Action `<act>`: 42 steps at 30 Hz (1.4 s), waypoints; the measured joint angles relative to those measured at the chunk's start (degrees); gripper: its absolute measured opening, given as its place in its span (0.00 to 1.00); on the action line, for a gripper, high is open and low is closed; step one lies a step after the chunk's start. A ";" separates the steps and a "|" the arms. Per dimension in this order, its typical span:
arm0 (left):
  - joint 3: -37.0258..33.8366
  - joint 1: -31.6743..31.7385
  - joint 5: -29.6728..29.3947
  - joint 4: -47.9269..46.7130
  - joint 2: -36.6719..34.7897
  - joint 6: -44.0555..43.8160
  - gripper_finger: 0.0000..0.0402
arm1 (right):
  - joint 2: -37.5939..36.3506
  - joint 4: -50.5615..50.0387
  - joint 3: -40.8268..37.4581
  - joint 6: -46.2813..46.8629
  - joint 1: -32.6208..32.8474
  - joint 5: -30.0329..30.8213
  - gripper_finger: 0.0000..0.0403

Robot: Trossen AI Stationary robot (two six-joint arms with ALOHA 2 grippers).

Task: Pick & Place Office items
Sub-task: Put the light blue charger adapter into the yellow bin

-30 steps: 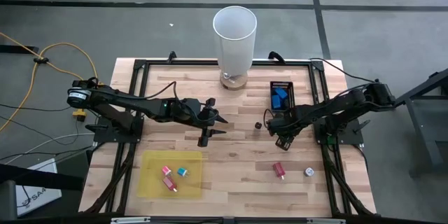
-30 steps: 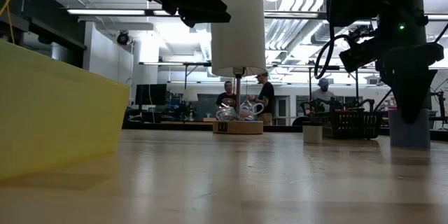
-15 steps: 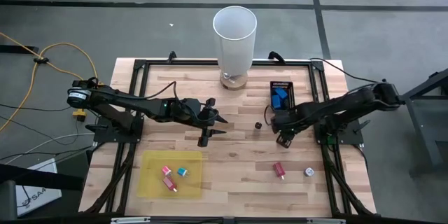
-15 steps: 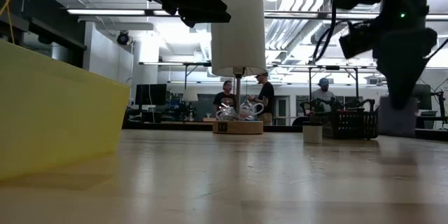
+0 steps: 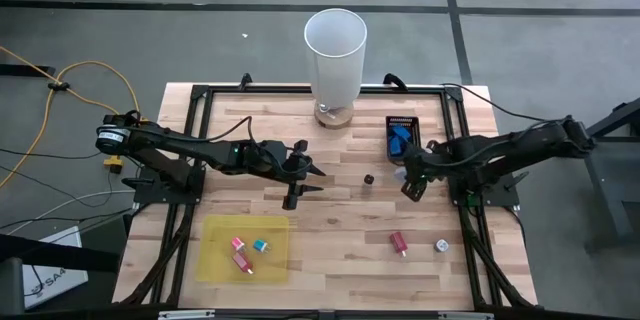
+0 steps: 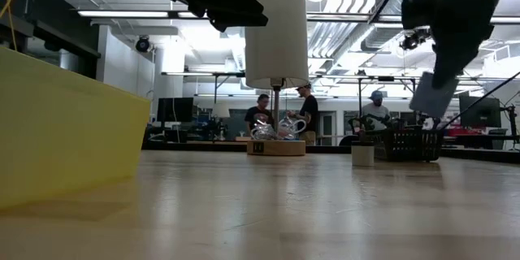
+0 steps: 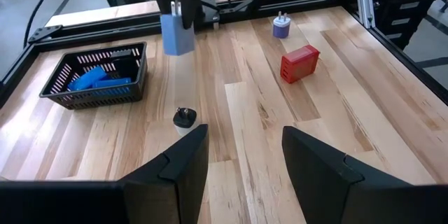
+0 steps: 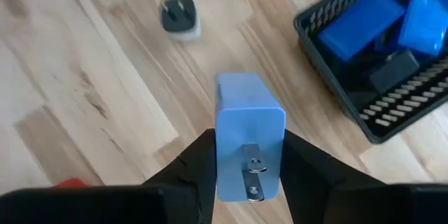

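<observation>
**Blue block clamped in right gripper, lifted beside the basket**

The blue block (image 8: 248,136) is held clear of the table near the right edge, just short of the black basket (image 5: 402,137). The right gripper (image 8: 248,155) is clamped on its two long flat sides. The block is judged light, rigid and hard-shelled; the faces look smooth, so some slip is possible if it is tilted. A metal tab shows on the end face, so it is probably a plug-type adapter. The flat sides are the right place to hold it, not the tab end.

More blue items (image 8: 374,17) are already lying in the basket. A small dark round piece (image 5: 368,178) sits mid-table. A red block (image 5: 399,243) and a whitish round piece (image 5: 440,246) lie toward the front right corner. Three small pieces rest in the yellow bin (image 5: 215,260) at the front left.

The left gripper (image 7: 241,157) is hovering mid-table, fingers apart, nothing held.

No brand, label or legible writing is visible on any item.
</observation>
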 joint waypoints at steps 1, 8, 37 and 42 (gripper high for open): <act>0.00 0.00 -0.01 0.00 0.00 0.00 0.44 | -0.77 0.28 0.00 -0.28 0.00 0.33 0.28; 0.00 0.00 0.00 0.00 0.00 0.00 0.44 | -7.26 2.01 0.00 -2.24 -0.01 4.28 0.29; 0.00 0.00 0.01 0.00 0.00 0.00 0.44 | -4.64 32.13 0.00 -17.77 6.39 6.03 0.29; 0.00 0.00 0.00 0.00 0.00 -0.01 0.44 | -0.04 40.03 0.00 -21.28 9.54 6.07 0.28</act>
